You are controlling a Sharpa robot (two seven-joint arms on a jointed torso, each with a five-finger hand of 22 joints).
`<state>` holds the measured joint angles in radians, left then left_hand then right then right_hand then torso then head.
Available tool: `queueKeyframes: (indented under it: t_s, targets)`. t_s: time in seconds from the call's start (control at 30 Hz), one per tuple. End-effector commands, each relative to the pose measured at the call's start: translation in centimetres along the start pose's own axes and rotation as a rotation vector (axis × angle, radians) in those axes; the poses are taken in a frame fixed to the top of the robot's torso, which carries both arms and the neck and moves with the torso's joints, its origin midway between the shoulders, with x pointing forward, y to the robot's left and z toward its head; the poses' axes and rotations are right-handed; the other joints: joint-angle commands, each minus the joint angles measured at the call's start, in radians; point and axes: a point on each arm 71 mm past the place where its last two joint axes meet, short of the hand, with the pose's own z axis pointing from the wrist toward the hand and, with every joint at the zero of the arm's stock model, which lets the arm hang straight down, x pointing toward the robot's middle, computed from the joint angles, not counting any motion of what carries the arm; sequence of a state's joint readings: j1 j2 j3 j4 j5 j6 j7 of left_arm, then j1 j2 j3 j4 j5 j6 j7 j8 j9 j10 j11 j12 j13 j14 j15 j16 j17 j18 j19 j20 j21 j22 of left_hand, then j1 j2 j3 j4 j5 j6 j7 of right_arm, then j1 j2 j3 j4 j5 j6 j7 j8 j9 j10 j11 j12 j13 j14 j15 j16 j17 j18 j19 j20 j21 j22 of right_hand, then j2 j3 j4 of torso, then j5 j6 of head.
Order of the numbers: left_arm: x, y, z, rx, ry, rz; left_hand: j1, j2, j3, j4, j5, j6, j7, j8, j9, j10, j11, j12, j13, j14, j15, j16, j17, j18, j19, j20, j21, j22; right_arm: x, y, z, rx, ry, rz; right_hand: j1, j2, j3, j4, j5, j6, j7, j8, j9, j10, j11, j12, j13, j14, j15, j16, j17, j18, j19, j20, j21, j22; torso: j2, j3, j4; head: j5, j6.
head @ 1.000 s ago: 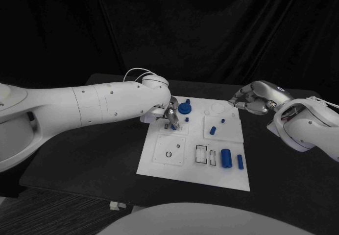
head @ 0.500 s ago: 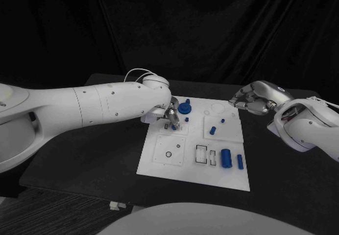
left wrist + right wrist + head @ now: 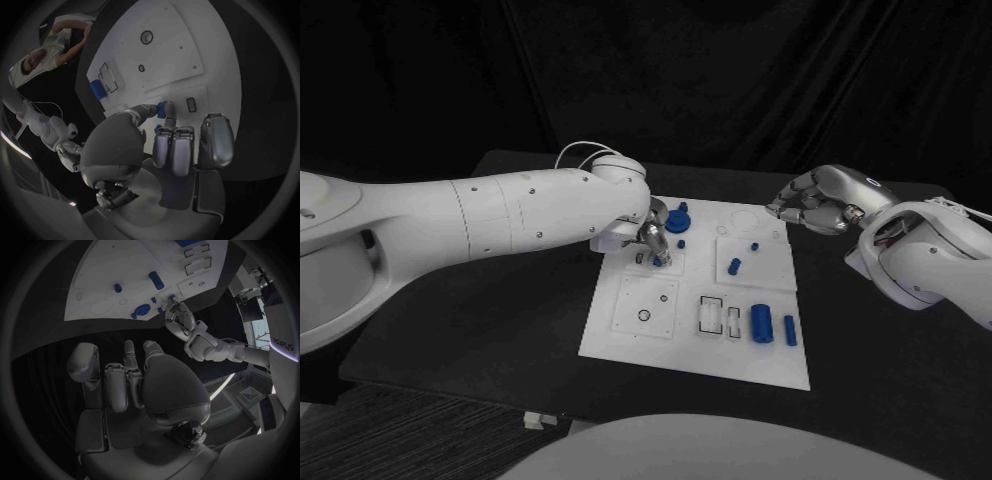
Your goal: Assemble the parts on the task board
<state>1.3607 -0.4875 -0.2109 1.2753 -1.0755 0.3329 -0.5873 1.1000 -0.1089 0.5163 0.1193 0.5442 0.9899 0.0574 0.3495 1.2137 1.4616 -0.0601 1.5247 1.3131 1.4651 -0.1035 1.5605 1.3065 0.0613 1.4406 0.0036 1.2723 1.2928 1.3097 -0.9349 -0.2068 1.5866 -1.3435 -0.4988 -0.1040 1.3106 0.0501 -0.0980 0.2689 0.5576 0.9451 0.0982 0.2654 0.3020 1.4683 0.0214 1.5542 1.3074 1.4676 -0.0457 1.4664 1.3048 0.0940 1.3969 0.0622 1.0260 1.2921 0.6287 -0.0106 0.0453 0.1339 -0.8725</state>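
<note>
Task board (image 3: 661, 330), white, flat on the black table (image 3: 488, 300), middle of the scene, long side running away from the robot.

Left hand (image 3: 646, 238) down over the board's far left corner, pinching a small blue part (image 3: 165, 109) between thumb and a finger; part low against the board, next to a small dark rectangular slot (image 3: 191, 104). Whether the part is seated in anything: cannot tell. Other fingers (image 3: 174, 147) are curled in, side by side, off the part.

Right hand (image 3: 822, 205) above the table just past the board's far right corner, fingers curled inward, nothing visible in them; not touching the board.

Recesses and contents:
- Round blue piece (image 3: 678, 221) with an upright stub, far side of the board, just beside the left hand.
- Small blue peg (image 3: 734, 266) and a smaller blue stud (image 3: 754, 246) standing in the square panel right of centre.
- Pale circular outline (image 3: 746, 215) near the far right corner, bare.
- Near-left square panel with a small dark ring (image 3: 643, 316).
- Two rectangular outlined slots (image 3: 723, 317) near centre, nothing standing in them.
- Large blue cylinder (image 3: 762, 322) lying beside those slots; slimmer blue bar (image 3: 790, 330) just beside it, toward the board's right edge.
</note>
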Motion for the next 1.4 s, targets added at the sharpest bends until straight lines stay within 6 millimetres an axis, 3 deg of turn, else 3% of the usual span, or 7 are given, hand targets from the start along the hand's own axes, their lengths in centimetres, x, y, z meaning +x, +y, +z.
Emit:
queueKeyframes:
  t_s: [0.03, 0.47, 1.4]
  targets:
    - [0.24, -0.22, 0.11, 0.021, -0.003, -0.006, 0.024, 0.057, 0.159, -0.066, 0.107, 0.043, -0.044, 0.021, 0.007, 0.080, 0.000, -0.007, 0.215, 0.106, -0.005, 0.010, 0.264, 0.004, 0.003, 0.001, 0.003, 0.191, 0.07, -0.15, -0.08, 0.018, 0.003, -0.001, 0.018, 0.005, 0.007, -0.001, 0.018, 0.003, -0.007, 0.013, 0.015, 0.103, -0.007, 0.017, 0.263, 0.071, -0.007, -0.019, 0.135, 0.011, 0.001, -0.006, -0.012, 0.139, 0.000, 0.0001, 0.0001, 0.000, 0.000]
    - [-0.12, -0.10, -0.28, 0.015, -0.104, 0.048, 0.024, 0.057, 0.155, -0.069, 0.107, 0.045, -0.044, 0.020, 0.006, 0.082, 0.000, -0.003, 0.217, 0.106, -0.005, 0.010, 0.264, 0.003, 0.006, 0.001, 0.008, 0.193, 0.03, -0.28, -0.11, 0.022, 0.001, -0.002, 0.018, 0.005, 0.007, -0.001, 0.018, 0.003, -0.007, 0.013, 0.015, 0.103, -0.007, 0.017, 0.263, 0.071, -0.007, -0.019, 0.135, 0.011, 0.001, -0.006, -0.012, 0.139, 0.000, 0.0001, 0.0006, -0.002, 0.000]
    - [-0.17, 0.18, -0.03, 0.008, -0.080, 0.049, 0.022, 0.058, 0.152, -0.070, 0.109, 0.048, -0.044, 0.018, 0.004, 0.082, 0.000, -0.004, 0.216, 0.106, -0.005, 0.010, 0.264, 0.004, 0.005, 0.001, 0.006, 0.192, 0.21, -0.30, -0.04, 0.026, 0.007, -0.002, 0.019, 0.005, 0.008, 0.000, 0.018, 0.003, -0.007, 0.013, 0.015, 0.103, -0.007, 0.017, 0.263, 0.071, -0.007, -0.019, 0.136, 0.011, 0.001, -0.006, -0.014, 0.139, 0.000, 0.0000, 0.0005, 0.002, 0.000]
